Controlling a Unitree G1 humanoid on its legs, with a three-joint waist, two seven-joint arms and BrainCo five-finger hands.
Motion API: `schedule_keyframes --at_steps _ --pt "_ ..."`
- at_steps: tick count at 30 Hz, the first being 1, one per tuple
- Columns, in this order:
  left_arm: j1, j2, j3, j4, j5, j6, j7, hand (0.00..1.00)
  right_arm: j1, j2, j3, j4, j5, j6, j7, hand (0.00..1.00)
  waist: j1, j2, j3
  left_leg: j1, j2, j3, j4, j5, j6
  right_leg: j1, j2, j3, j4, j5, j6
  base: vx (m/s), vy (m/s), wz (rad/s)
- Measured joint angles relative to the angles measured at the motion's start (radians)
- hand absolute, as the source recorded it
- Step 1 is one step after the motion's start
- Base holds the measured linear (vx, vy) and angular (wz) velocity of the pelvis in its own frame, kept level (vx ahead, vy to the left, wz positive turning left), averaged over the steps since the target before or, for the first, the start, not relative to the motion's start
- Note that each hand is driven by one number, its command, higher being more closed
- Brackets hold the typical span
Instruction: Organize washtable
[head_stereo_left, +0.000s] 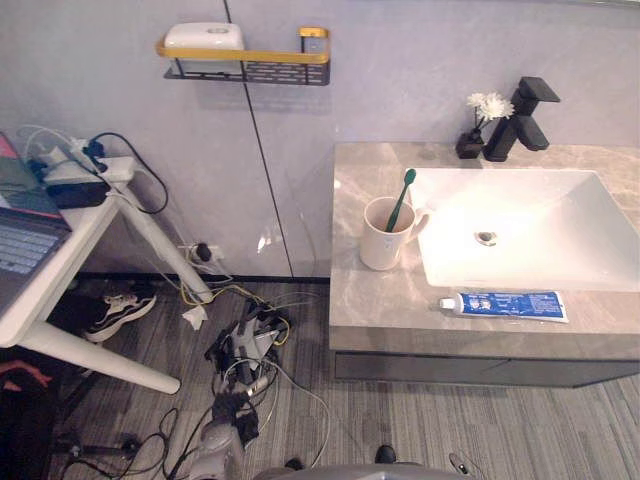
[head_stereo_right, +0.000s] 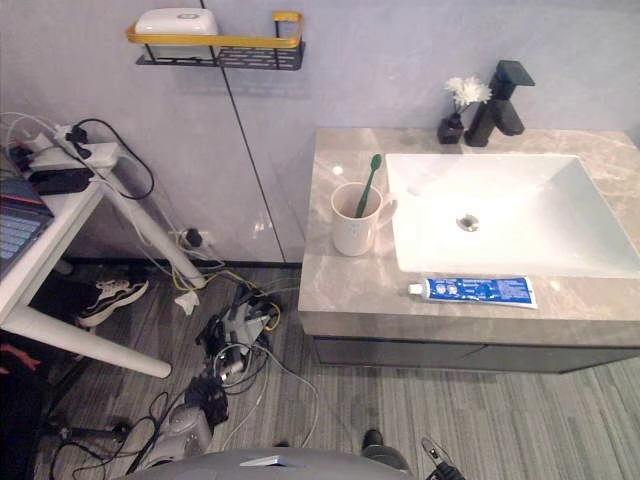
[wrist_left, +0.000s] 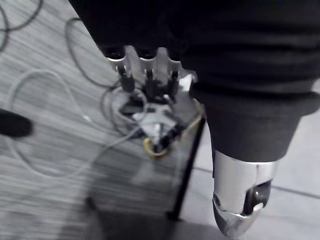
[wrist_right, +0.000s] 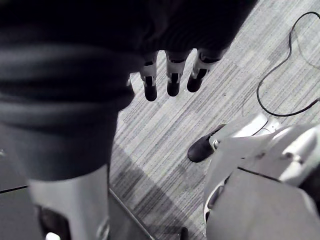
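Grey marble washtable (head_stereo_left: 350, 290) with white basin (head_stereo_left: 540, 225) set in it, 1 white cup (head_stereo_left: 383, 238) holding a green toothbrush (head_stereo_left: 402, 198) just left of the basin, blue toothpaste tube (head_stereo_left: 505, 305) lying flat along the front edge, small dark vase (head_stereo_left: 470, 145) of white flowers beside the black faucet (head_stereo_left: 520, 120) at the back

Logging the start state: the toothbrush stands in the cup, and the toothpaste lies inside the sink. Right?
No. The toothpaste lies on the counter in front of the sink, not inside it, as the left eye view shows. The toothbrush does stand in the cup.
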Motion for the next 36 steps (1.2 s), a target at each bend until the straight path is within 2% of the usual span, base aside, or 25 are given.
schedule_keyframes --at_steps 4,8,10,13,15,17,18,23,27,33,34,36 --pt "0.064 -0.018 0.019 -0.264 -0.007 -0.021 0.051 0.0 0.002 0.001 -0.002 -0.004 0.029 -0.008 -0.012 0.0 0.004 0.0 0.0 -0.006 0.003 -0.012 -0.017 0.014 0.002 -0.009 -0.002 -0.028 0.026 -0.011 -0.005 -0.04 -0.014 0.26" --pt "0.088 -0.016 0.019 -0.515 0.089 -0.035 0.109 0.0 0.004 0.002 0.001 -0.006 0.029 -0.018 -0.012 0.0 0.016 0.002 0.001 -0.004 0.007 -0.007 -0.042 0.015 0.004 -0.009 -0.003 -0.054 0.037 -0.011 -0.005 -0.05 0.017 0.22" --pt "0.088 -0.019 0.017 -0.645 0.141 -0.039 0.142 0.0 0.005 0.002 0.003 -0.006 0.029 -0.022 -0.011 0.0 0.021 0.005 0.001 -0.003 0.012 -0.004 -0.054 0.001 0.023 -0.017 -0.001 -0.058 0.054 -0.021 -0.001 -0.07 0.04 0.19" --pt "0.088 -0.015 -0.003 -0.835 0.243 -0.068 0.211 0.0 0.023 0.003 0.008 -0.005 0.029 -0.032 -0.01 0.0 0.029 0.005 -0.004 -0.003 0.009 -0.005 -0.061 -0.003 0.027 -0.02 -0.006 -0.053 0.073 -0.037 0.011 -0.04 0.026 0.06" --pt "0.086 0.01 -0.046 -0.941 0.288 -0.083 0.237 0.0 0.034 0.002 0.009 -0.005 0.029 -0.037 -0.01 0.0 0.029 0.007 -0.006 -0.003 0.009 -0.007 -0.061 -0.003 0.027 -0.021 -0.005 -0.048 0.077 -0.048 0.015 0.0 0.001 0.02" --pt "0.054 0.063 -0.157 -1.041 0.357 -0.094 0.25 0.0 0.049 0.0 0.014 -0.003 0.029 -0.04 -0.009 0.0 0.028 0.019 -0.014 -0.004 0.01 -0.008 -0.061 -0.002 0.026 -0.024 -0.004 -0.046 0.087 -0.052 0.017 0.03 -0.012 0.03" --pt "0.037 0.074 -0.191 -1.057 0.376 -0.096 0.25 0.0 0.051 -0.001 0.02 -0.003 0.029 -0.042 -0.009 0.0 0.028 0.023 -0.017 -0.004 0.01 -0.009 -0.06 -0.001 0.025 -0.024 -0.004 -0.046 0.088 -0.051 0.016 0.05 -0.012 0.04" --pt "-0.17 0.162 -0.499 -1.129 0.569 -0.111 0.217 0.0 0.048 -0.012 0.081 -0.002 0.029 -0.064 0.015 0.0 0.012 0.048 -0.034 -0.008 0.011 -0.005 -0.048 -0.001 0.024 -0.036 -0.001 -0.009 0.098 -0.05 0.012 0.04 0.01 -0.02" --pt "-0.324 0.208 -0.693 -1.127 0.635 -0.123 0.139 0.0 0.046 -0.025 0.117 0.001 0.029 -0.066 0.028 0.0 -0.004 0.048 -0.034 -0.013 0.011 0.014 -0.028 -0.005 0.019 -0.042 0.001 0.031 0.098 -0.05 0.009 0.0 0.008 -0.12" --pt "-0.478 0.204 -0.857 -1.077 0.637 -0.148 0.047 0.0 0.048 -0.031 0.115 0.002 0.029 -0.066 0.035 0.0 -0.027 0.045 -0.034 -0.013 0.02 0.045 -0.01 -0.028 0.021 -0.05 0.012 0.067 0.097 -0.042 0.002 -0.02 0.007 -0.18" --pt "-0.539 0.193 -0.897 -1.029 0.654 -0.15 0.024 0.0 0.053 -0.031 0.114 0.002 0.029 -0.066 0.036 0.0 -0.031 0.045 -0.033 -0.012 0.02 0.049 -0.01 -0.028 0.021 -0.051 0.013 0.074 0.092 -0.037 0.003 -0.03 0.006 -0.13" --pt "-0.57 0.183 -0.916 -1.0 0.656 -0.147 0.009 0.0 0.053 -0.031 0.113 0.002 0.029 -0.066 0.037 0.0 -0.038 0.043 -0.033 -0.013 0.021 0.052 -0.01 -0.028 0.021 -0.051 0.014 0.078 0.088 -0.033 0.003 -0.02 0.002 -0.08"
